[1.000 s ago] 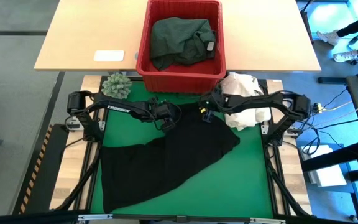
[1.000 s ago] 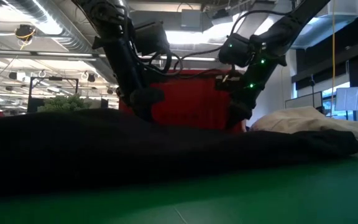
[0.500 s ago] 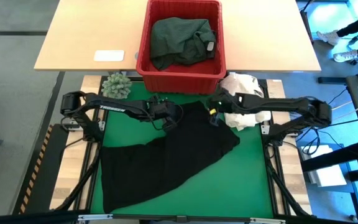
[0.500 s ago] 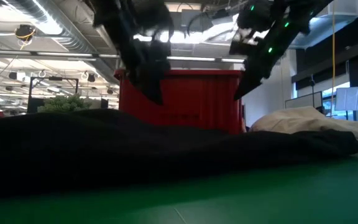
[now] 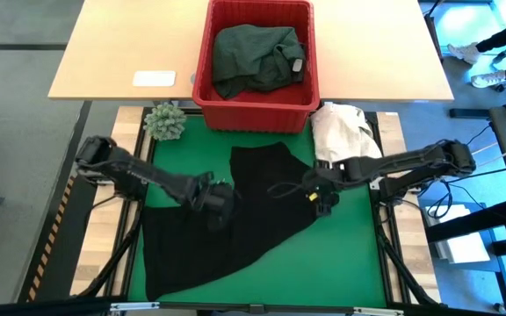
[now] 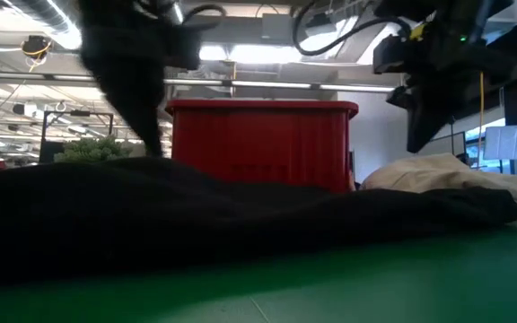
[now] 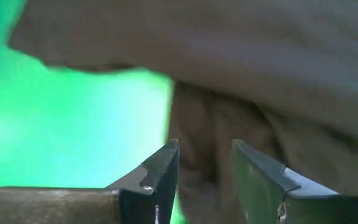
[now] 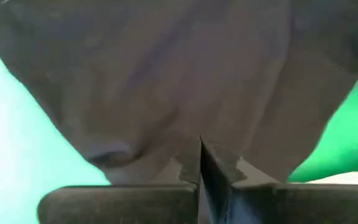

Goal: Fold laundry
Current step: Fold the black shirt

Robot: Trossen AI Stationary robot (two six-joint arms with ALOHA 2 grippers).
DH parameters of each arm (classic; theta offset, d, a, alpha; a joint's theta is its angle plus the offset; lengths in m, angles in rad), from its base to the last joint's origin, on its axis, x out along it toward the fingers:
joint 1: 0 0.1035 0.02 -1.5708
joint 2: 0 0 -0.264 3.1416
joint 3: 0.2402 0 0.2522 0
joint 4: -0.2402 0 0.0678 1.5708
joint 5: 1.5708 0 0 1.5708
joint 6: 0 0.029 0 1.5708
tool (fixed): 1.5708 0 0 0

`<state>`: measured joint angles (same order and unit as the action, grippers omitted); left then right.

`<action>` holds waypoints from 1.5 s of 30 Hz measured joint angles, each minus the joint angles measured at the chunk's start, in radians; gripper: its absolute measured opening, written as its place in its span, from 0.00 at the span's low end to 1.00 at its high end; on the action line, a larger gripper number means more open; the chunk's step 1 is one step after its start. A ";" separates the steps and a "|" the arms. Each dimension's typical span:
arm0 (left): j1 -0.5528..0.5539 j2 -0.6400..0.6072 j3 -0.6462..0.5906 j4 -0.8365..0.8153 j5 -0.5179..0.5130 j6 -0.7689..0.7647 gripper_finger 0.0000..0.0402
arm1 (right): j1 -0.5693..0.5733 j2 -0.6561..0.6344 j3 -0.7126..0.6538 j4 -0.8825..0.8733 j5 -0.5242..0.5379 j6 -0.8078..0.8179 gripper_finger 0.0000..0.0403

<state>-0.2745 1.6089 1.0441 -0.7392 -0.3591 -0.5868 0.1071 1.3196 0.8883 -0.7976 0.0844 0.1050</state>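
Black garment spread on green mat, partly folded over; right gripper clenched above its right edge — left gripper parted above cloth, gripping nothing; dark green garment in red basket

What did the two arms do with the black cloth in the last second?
Both grippers came away from the red basket toward the near side of the table. The right gripper, open before, is shut above the black garment; the left gripper hovers open above it. The garment's far edge lies as before. Basket, green garment and cream heap unchanged.
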 joint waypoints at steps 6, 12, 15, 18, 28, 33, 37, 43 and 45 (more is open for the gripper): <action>-0.106 0.000 -0.129 0.104 -0.024 -0.165 0.33 | 0.047 -0.010 -0.109 0.053 -0.055 0.114 0.01; -0.135 0.000 -0.229 0.162 -0.016 -0.302 0.33 | 0.044 -0.009 -0.286 0.203 -0.149 0.216 0.01; -0.135 0.000 -0.262 0.109 -0.017 -0.413 0.32 | 0.044 -0.010 -0.328 0.192 -0.167 0.279 0.00; -0.134 -0.004 -0.284 0.078 -0.008 -0.491 0.31 | 0.044 -0.013 -0.339 0.153 -0.207 0.322 0.00; -0.132 -0.003 -0.286 0.041 0.054 -0.531 0.30 | 0.098 -0.011 -0.341 -0.028 -0.332 0.394 0.00; -0.132 -0.007 -0.283 0.040 0.136 -0.472 0.30 | 0.103 -0.011 -0.341 -0.059 -0.327 0.414 0.00; -0.133 -0.005 -0.235 0.017 0.144 -0.391 0.30 | 0.103 -0.008 -0.313 -0.070 -0.287 0.384 0.00; -0.135 -0.005 -0.112 -0.068 0.083 -0.269 0.30 | 0.103 -0.006 -0.228 -0.084 -0.271 0.315 0.00; -0.134 -0.005 -0.088 -0.109 0.070 -0.266 0.30 | 0.103 -0.007 -0.205 -0.086 -0.272 0.296 0.00</action>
<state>-0.4081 1.6035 0.9564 -0.8480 -0.2893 -0.8528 0.2100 1.3125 0.6838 -0.8837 -0.1879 0.4011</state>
